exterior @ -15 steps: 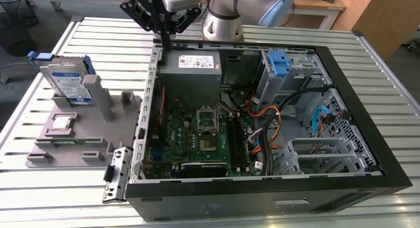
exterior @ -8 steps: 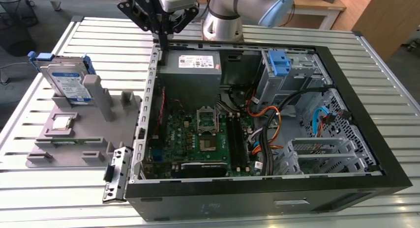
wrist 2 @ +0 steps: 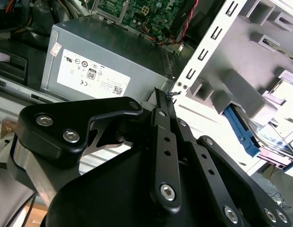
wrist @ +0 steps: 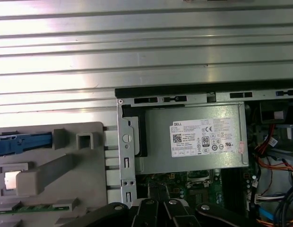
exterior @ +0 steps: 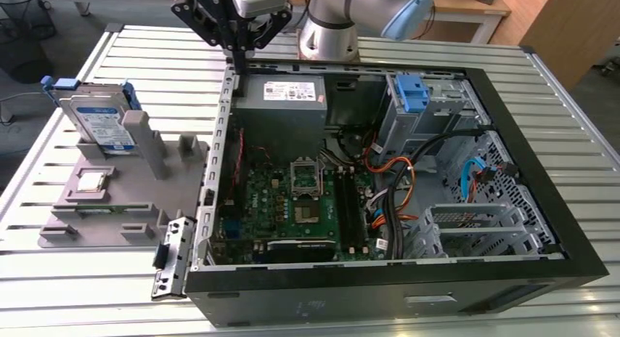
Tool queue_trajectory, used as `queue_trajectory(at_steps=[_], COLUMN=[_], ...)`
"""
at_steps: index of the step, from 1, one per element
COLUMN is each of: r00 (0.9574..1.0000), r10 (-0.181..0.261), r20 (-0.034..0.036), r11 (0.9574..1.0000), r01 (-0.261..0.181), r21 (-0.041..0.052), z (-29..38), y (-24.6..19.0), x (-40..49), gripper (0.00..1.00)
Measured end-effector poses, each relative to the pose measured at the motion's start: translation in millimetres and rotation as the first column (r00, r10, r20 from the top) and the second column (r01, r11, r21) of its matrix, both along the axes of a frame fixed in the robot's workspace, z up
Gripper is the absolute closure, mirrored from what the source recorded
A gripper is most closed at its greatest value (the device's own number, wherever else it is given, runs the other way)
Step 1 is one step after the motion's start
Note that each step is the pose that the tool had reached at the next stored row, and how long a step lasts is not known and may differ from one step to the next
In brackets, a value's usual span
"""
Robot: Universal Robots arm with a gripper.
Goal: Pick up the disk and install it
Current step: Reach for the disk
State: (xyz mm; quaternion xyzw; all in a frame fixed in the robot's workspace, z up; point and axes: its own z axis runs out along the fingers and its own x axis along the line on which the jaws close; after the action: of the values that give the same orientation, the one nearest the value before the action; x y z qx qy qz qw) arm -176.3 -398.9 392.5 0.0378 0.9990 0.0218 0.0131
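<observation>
The disk [exterior: 97, 119] is a silver drive with a white and blue label in a blue bracket. It leans upright at the far end of the grey fixture [exterior: 126, 199], at the exterior view's left. Its blue bracket shows in both wrist views [wrist 2: 241, 128] [wrist: 21, 143]. My gripper [exterior: 235, 55] hangs above the open computer case's [exterior: 542, 170] far left wall, to the right of the disk and apart from it. Its black fingers [wrist 2: 161, 101] are shut together with nothing between them. The finger links reach into the first wrist view [wrist: 158, 205].
A grey power-supply box [exterior: 281, 97] sits in the case just beside my gripper. The motherboard [exterior: 290, 206], cables and a blue drive-bay latch [exterior: 414, 94] are inside. A small square chip [exterior: 92, 181] lies on the fixture. All rests on a slatted metal table [exterior: 145, 54].
</observation>
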Motion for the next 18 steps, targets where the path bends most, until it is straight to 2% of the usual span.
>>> queue_trajectory(at_steps=[18], r00=[1.0], r10=[0.0], r20=[0.0], r11=[1.0], r01=[0.0], r21=[0.0], z=[-0.1], y=[0.0], x=[-6.1], gripper=[0.9])
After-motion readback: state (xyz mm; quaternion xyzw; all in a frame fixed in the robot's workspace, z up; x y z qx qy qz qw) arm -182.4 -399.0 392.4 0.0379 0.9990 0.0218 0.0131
